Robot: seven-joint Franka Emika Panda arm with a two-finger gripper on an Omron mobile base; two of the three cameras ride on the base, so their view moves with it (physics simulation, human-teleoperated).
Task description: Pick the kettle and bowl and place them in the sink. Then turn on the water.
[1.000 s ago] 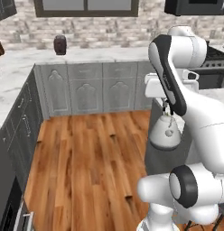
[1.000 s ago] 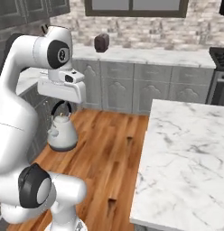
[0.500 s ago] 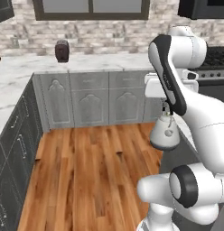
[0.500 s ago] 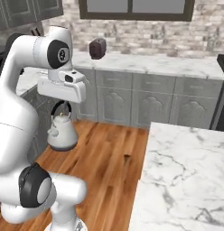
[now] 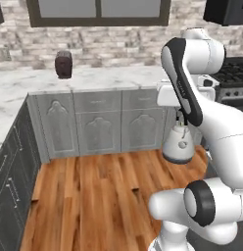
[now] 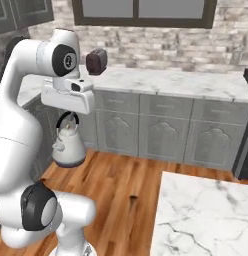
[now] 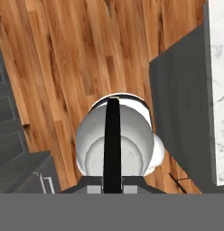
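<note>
The pale grey-white kettle (image 5: 178,145) hangs in the air above the wooden floor, level with the lower cabinet doors. My gripper (image 5: 180,117) is shut on its thin black arched handle from above. From the right base view the kettle (image 6: 68,146) hangs under the gripper (image 6: 69,116) beside the grey cabinets. Looking down along the hand, the kettle (image 7: 118,144) sits straight below, its black handle running up into the gripper (image 7: 113,184). The bowl, the sink and the water are out of view.
A dark toaster-like box (image 5: 63,64) stands on the marble counter (image 5: 118,78) along the far wall, over grey cabinets (image 5: 99,127). A marble island corner (image 6: 206,215) lies at the right. A black stove (image 5: 236,73) stands at the far right.
The whole picture has shifted, so the base has moved and the far counter now looks closer. The kettle stays hanging in the shut gripper.
</note>
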